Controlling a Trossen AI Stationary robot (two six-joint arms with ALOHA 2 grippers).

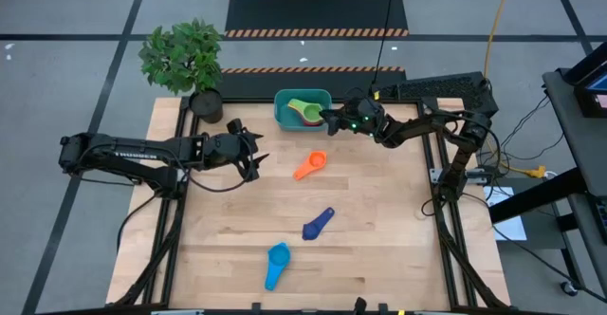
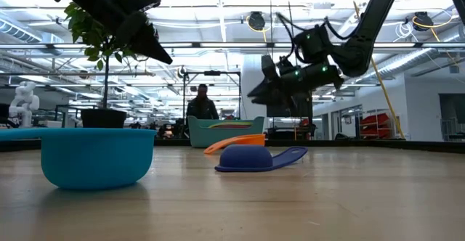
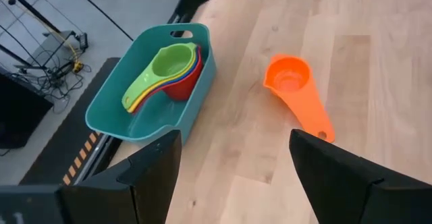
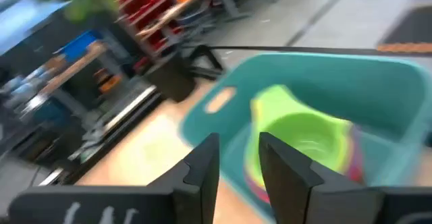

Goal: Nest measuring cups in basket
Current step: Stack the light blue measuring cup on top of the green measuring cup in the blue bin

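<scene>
We find the basket point(image 1: 285, 109) at the table's point(image 1: 379, 239) far edge beside the plant pot point(image 1: 206, 103), holding a nested stack topped by the green cup point(image 3: 169, 63); the cups beneath show red, blue and yellow rims. The right gripper point(image 1: 332, 118) hovers at the basket's rim, fingers slightly parted, empty. The orange cup point(image 1: 310, 165), dark blue cup point(image 1: 318, 224) and light blue cup point(image 1: 276, 264) lie loose. The left gripper point(image 1: 254, 154) waits partly open, empty. We see faint lettering on the left arm.

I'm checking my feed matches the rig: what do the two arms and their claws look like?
Both arms are black, jointed and slender, with dark cables trailing along them. The left arm carries faint white lettering on its forearm. The right claw has small green lights glowing just behind it. The left claw has two broad, flat, dark fingers.
</scene>
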